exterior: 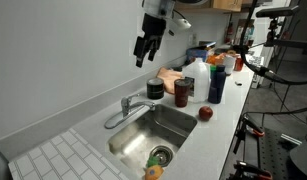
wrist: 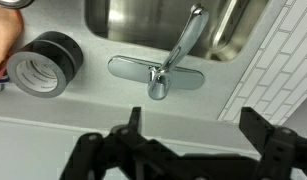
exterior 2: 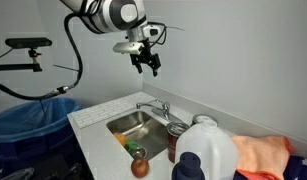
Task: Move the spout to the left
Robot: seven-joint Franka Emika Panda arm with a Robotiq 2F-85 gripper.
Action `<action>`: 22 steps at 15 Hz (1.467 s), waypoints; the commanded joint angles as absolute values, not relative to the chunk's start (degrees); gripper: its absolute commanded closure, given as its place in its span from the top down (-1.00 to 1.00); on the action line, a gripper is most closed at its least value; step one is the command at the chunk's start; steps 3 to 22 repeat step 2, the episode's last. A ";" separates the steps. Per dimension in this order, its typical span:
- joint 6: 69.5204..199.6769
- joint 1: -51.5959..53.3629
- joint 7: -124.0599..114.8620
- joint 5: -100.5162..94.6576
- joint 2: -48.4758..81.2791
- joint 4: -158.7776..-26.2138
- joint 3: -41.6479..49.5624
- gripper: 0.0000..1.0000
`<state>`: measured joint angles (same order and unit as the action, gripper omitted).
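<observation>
Hovering pincer: hangs high above the back edge of the sink, touching nothing; in both exterior views it is well clear of the tap.
Pincer state: spread wide, nothing between the fingers; the wrist view shows the two dark tips far apart over bare surface.
Spout: in the wrist view it runs from its base plate out over the basin, slanting up and to the right. In an exterior view it curves from the wall side down over the far corner of the basin.
Sink: steel basin set into the white surface, with a round drain at the bottom.
Tape roll: black, lying flat on the surface just beside the base plate.
Other things: a red can, a white jug and an apple stand past the sink's far end.
</observation>
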<state>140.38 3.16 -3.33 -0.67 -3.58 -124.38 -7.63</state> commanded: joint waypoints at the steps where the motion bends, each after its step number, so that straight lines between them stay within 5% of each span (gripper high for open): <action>1: 140.26 3.95 -3.38 -0.74 -3.57 -124.30 -6.86 1.00; 22: 140.26 3.95 -3.38 -0.74 -3.57 -124.30 -6.86 1.00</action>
